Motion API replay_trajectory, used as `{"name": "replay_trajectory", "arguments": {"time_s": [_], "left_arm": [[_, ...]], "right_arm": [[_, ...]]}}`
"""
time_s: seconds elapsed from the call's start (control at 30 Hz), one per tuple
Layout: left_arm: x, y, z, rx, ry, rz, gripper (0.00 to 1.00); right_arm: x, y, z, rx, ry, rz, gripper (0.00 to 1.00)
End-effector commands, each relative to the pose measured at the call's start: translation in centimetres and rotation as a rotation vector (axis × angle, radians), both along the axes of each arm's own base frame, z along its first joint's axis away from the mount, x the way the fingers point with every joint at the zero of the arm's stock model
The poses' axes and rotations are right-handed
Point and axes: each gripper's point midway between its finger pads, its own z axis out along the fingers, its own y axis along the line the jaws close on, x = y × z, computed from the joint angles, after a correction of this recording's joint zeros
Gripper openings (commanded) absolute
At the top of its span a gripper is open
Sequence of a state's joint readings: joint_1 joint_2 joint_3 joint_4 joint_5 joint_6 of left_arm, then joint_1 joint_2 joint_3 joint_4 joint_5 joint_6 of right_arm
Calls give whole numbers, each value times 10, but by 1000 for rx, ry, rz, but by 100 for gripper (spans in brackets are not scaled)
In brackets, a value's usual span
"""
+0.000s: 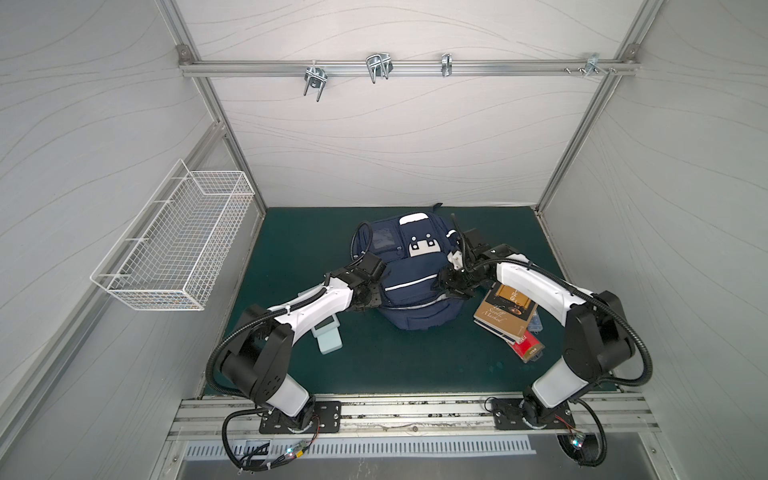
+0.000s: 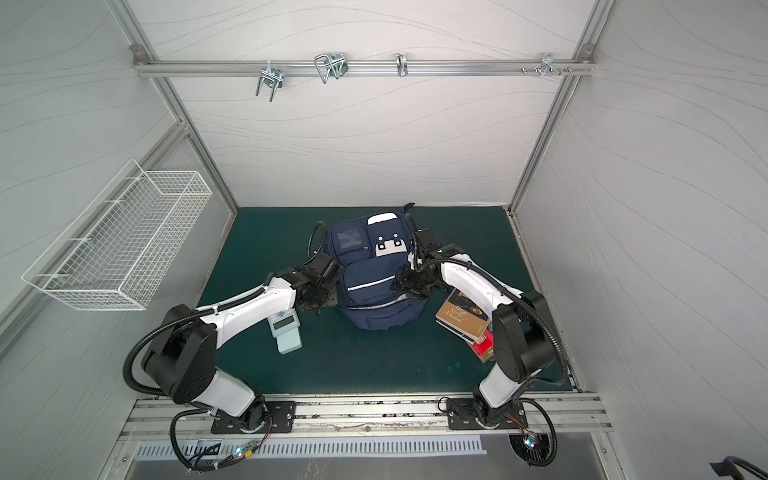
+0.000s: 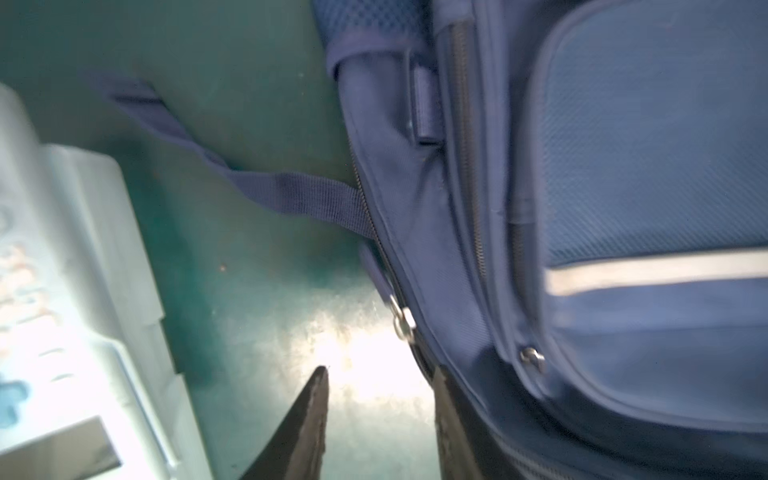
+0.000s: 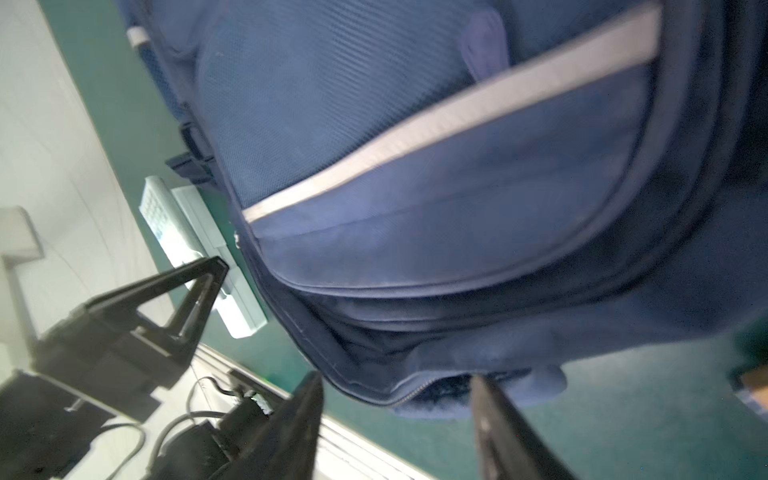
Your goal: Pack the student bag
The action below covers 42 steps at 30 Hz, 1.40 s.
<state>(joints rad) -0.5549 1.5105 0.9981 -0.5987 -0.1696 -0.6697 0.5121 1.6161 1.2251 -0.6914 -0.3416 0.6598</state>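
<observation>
Student bag (image 1: pixel 409 286) lies front side up in middle of green tabletop (image 1: pixel 415 365), top toward back wall; left gripper (image 3: pixel 378 374) low at bag's left edge, jaws parted, only tabletop between them; right gripper (image 4: pixel 395 376) at bag's right side, jaws spread, grasping nothing, bag's bottom hem just beyond tips; pale calculator (image 2: pixel 286 332) left of bag; stacked books (image 1: pixel 505 311) right of it.

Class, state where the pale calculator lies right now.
In both top views the calculator lies on the green mat, left of the student bag, partly under the left arm.
</observation>
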Motion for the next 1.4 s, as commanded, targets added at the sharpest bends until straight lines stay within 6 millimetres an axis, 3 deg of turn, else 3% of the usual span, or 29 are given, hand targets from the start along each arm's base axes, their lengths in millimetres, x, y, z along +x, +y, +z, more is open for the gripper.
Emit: {"name": "replay_trajectory", "arguments": {"time_s": [0.0, 0.07, 0.17, 0.4, 0.5, 0.6, 0.83, 1.13, 1.37], "left_arm": [[-2, -5, 26, -40, -39, -38, 47], [-4, -8, 37, -58, -56, -72, 48], [-8, -19, 52, -112, -77, -129, 48], [-20, -79, 73, -266, -90, -314, 50], [-21, -99, 77, -299, -91, -363, 50], [-23, -110, 81, -347, -92, -376, 50], [-28, -123, 79, -377, -78, -402, 47], [-33, -137, 76, -387, -60, -435, 43], [-34, -143, 73, -388, -54, -443, 42]], "right_arm": [[0, -12, 20, -53, -51, 15, 70], [6, -37, 27, -151, -103, -39, 73], [9, -101, 26, -319, -126, -235, 78], [-14, -230, 12, -463, -57, -605, 80], [-22, -260, 0, -456, -14, -706, 80], [-21, -271, -16, -392, 31, -758, 78], [-22, -271, -58, -360, 133, -743, 73], [-8, -267, -81, -331, 143, -685, 65], [8, -283, -80, -357, 67, -694, 83]]}}
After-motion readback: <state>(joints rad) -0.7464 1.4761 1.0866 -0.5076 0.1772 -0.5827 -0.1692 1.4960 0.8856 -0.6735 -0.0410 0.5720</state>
